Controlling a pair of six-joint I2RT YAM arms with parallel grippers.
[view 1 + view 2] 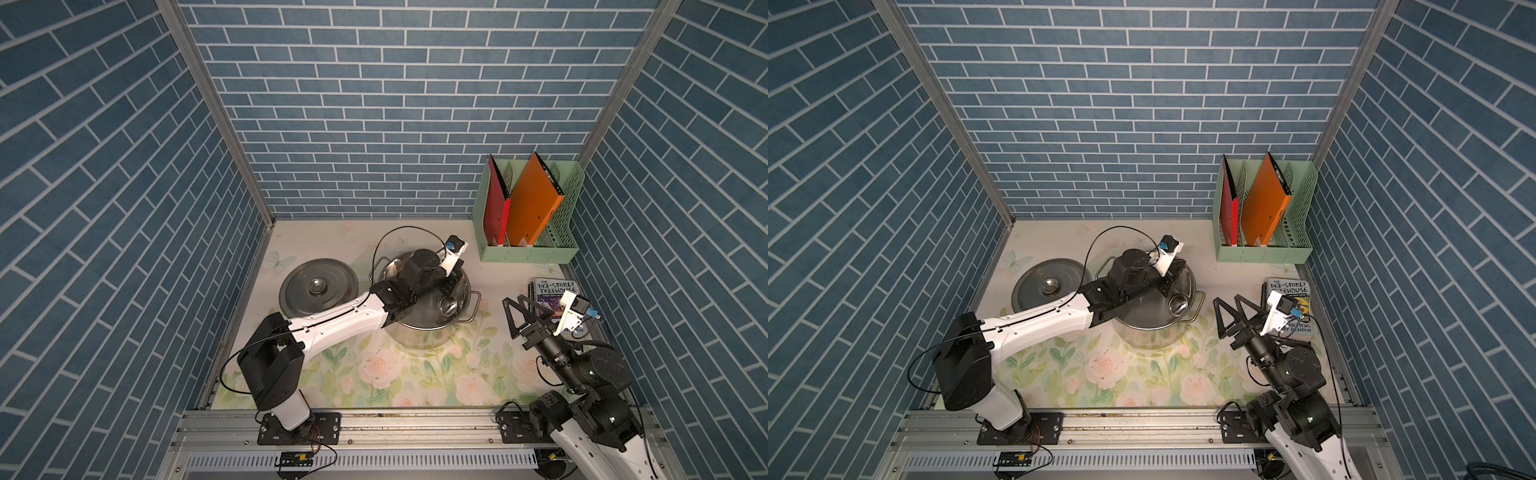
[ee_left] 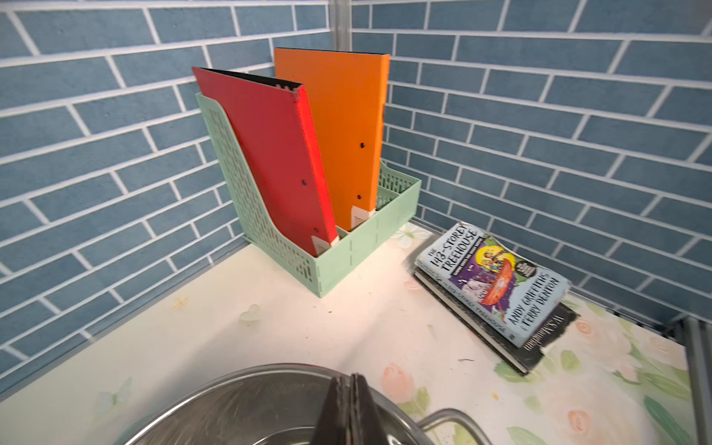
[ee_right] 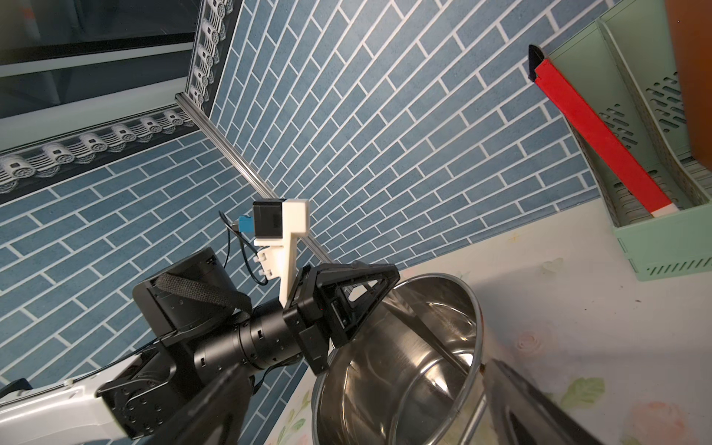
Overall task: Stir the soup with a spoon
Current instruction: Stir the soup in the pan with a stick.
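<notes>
Blue brick walls close round a flowered table, where a steel pot stands open in the middle with its lid lying flat just beside it. My left gripper reaches over the pot's mouth, jaws pinched shut on the spoon. The thin handle comes out from between my fingertips and slants down inside the pot. The small bowl sits below the jaws, close to the inner wall on the side nearest my right arm, and it shows bright in both top views. Whether the bowl touches the bottom I cannot tell. My right gripper hangs above the table on the far side of the pot from the lid. Its jaws are spread wide and hold nothing, well apart from the spoon, with a stack of books just behind it. A green file rack holding a red and an orange folder stands in the back corner.
</notes>
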